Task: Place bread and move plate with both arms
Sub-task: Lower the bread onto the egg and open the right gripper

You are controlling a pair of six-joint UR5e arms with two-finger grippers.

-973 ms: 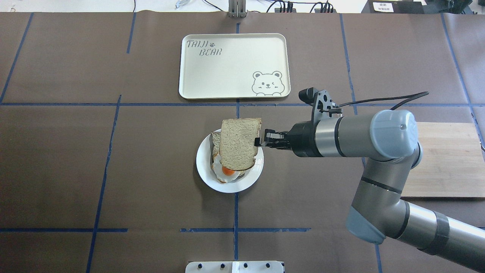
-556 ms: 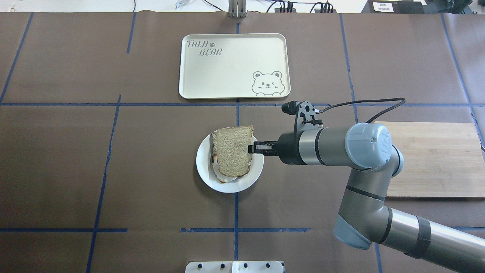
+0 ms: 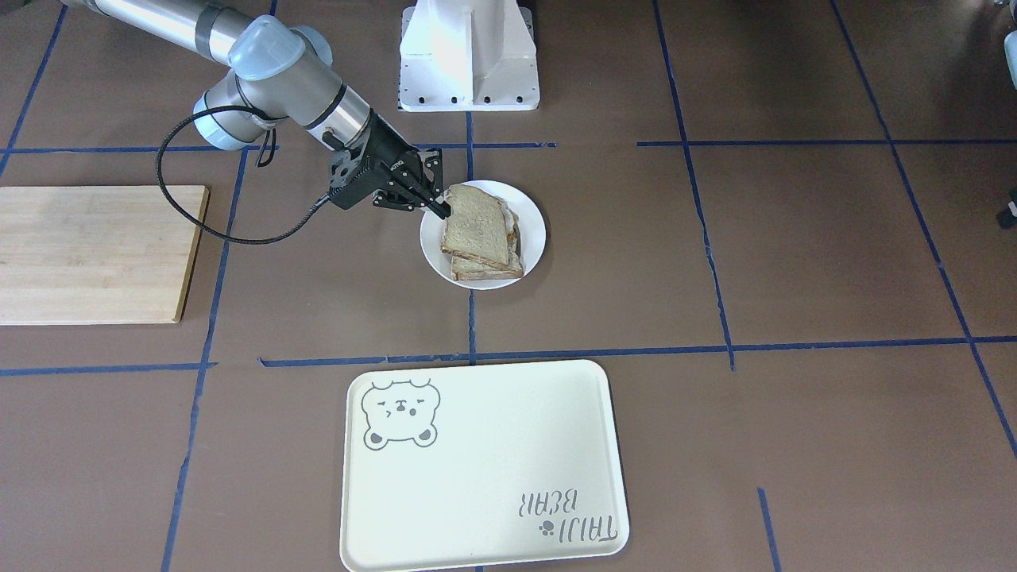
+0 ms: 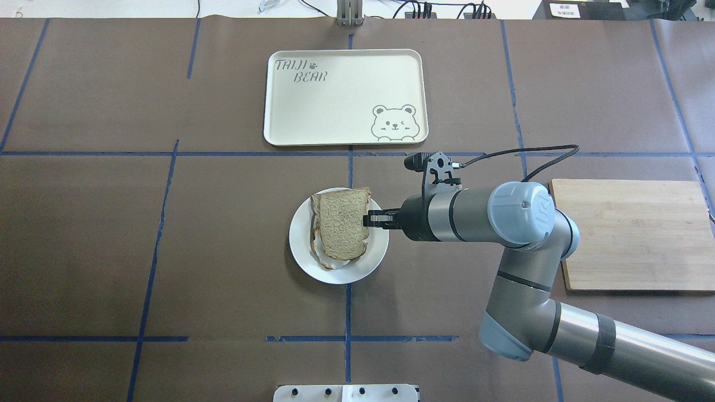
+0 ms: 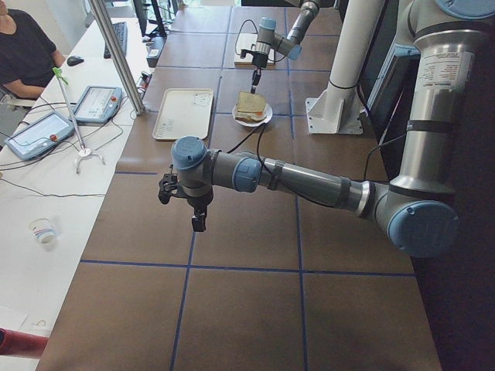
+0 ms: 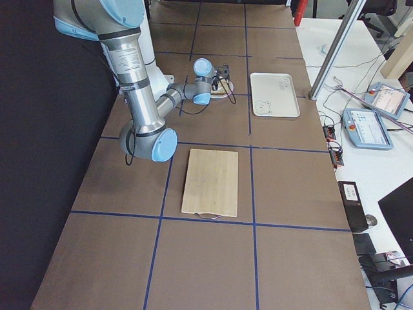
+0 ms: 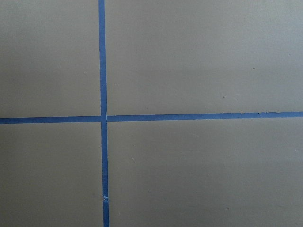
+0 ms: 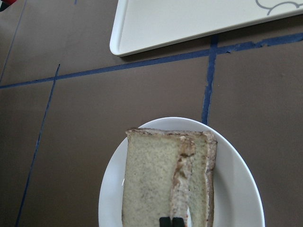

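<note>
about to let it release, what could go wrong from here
1. The right gripper pinches the edge of the bread; pulling away before opening could drag it off the lower slice.
2. The bread sits offset over that slice, so it might slide when the plate is moved.

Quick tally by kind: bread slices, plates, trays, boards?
Bread slices: 2, the bread over another slice
Plate: 1
Tray: 1
Board: 1
Total: 5
</note>
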